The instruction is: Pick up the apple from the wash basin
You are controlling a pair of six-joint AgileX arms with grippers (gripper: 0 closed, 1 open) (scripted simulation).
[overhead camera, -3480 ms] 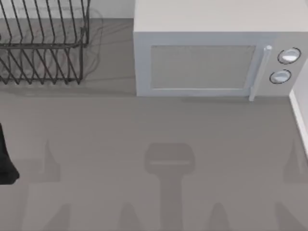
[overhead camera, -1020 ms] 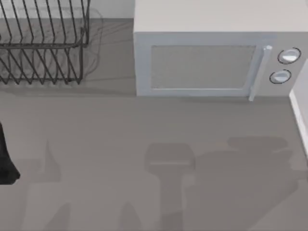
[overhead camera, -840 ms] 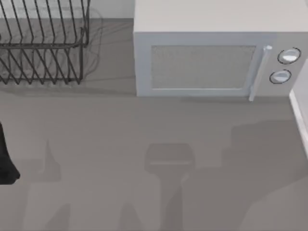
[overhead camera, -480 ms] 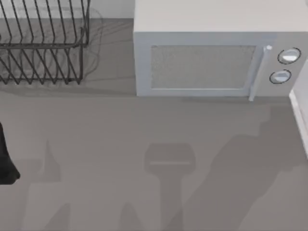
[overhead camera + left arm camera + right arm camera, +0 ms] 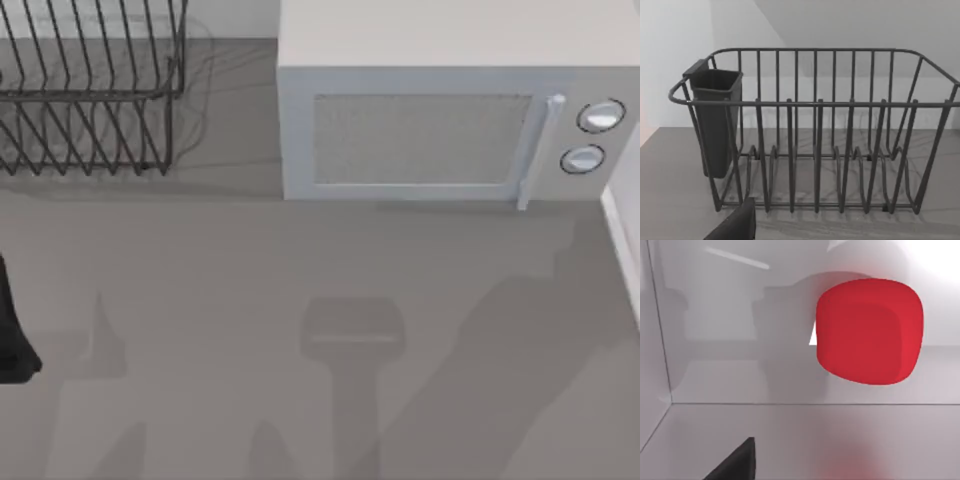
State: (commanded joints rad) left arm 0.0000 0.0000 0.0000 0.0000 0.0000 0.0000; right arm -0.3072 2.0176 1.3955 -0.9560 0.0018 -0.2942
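Right claw: finger state can't tell; its wrist cam looks into the basin (image 5: 790,440) w/ the apple (image 5: 869,331) close ahead, in the upper part of the view. Apple prob. light, stiff, smooth and rounded, so could slip or roll; best pinched across its widest middle. Basin holds just the apple, as far as seen. Left arm (image 5: 12,330) parked at table's left edge, facing a bare rack (image 5: 815,130) w/ a cup (image 5: 715,120) hung on it.

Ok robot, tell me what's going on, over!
Right pincer near the apple, inside a pale basin. Left pincer faces the dish rack. Nothing blocking.
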